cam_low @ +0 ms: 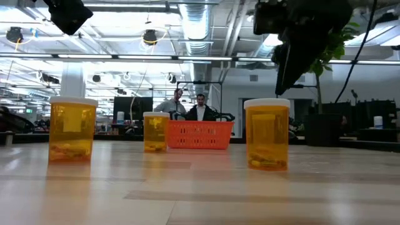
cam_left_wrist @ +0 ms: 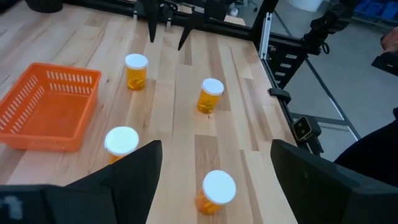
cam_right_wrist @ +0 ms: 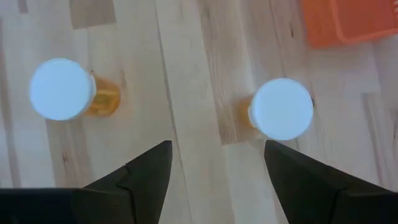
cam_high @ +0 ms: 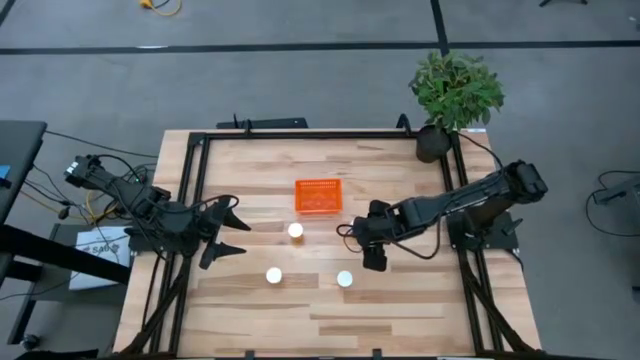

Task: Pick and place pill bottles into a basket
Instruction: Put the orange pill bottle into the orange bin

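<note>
Three pill bottles are seen from above on the wooden table (cam_high: 400, 310): one (cam_high: 296, 231) just at 7 o'clock of the orange basket (cam_high: 318, 196), one (cam_high: 274, 276) further toward 6 o'clock of it, and one (cam_high: 345, 280) at about 5 o'clock of the basket. A fourth bottle (cam_left_wrist: 210, 191) is shown only in the wrist views, under the right arm's fingers. The basket appears empty, so the task is judged barely begun.

The right gripper (cam_high: 374, 262) is held above the table just at 2 o'clock of the third bottle; its fingers are spread wide and nothing is gripped. The left gripper (cam_high: 226, 230) is parked at 9 o'clock of the table, fingers likewise spread wide and empty.

The bottles are judged light, stiff plastic with smooth round sides, likely to tip or roll if nudged off-centre; a little content is seen at the bottom of each. A hold is best taken across the body just under the white cap, or around the cap itself, with the fingers squared on either side.

The approach is not blocked: the bottles stand well apart from one another. The nearest bottle to the basket wall could be knocked against it. A potted plant (cam_high: 455, 95) stands at the table's 1 o'clock corner, clear of the work. Two people (cam_low: 190, 107) are visible in the room behind the basket.
</note>
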`<action>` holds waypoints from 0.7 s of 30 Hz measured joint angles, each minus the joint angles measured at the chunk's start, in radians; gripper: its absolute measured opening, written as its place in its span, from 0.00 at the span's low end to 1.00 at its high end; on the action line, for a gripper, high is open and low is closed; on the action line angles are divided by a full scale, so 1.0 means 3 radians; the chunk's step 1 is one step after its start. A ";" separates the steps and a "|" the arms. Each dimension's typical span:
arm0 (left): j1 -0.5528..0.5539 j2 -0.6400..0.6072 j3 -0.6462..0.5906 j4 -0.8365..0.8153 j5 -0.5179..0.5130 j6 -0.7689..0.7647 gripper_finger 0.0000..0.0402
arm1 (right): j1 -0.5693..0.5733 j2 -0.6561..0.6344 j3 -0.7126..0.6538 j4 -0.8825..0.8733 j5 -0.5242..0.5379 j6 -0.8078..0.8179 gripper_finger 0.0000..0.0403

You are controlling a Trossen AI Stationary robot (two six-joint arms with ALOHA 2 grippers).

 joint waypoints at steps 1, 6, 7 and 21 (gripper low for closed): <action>0.0000 0.0000 -0.0002 -0.0004 -0.0001 0.0000 0.72 | -0.0016 0.0027 0.0034 -0.0036 0.0000 -0.0001 0.62; 0.0000 -0.0001 -0.0003 -0.0005 -0.0003 -0.0001 0.72 | -0.0084 0.0087 0.0152 -0.0130 0.0017 -0.0050 0.62; 0.0000 0.0000 -0.0003 -0.0010 -0.0003 -0.0001 0.72 | -0.0091 0.0085 0.0172 -0.0115 0.0020 -0.0064 0.62; 0.0000 0.0000 -0.0003 -0.0019 -0.0004 -0.0001 0.72 | -0.0274 0.0084 0.0175 -0.0175 0.0030 -0.0475 0.87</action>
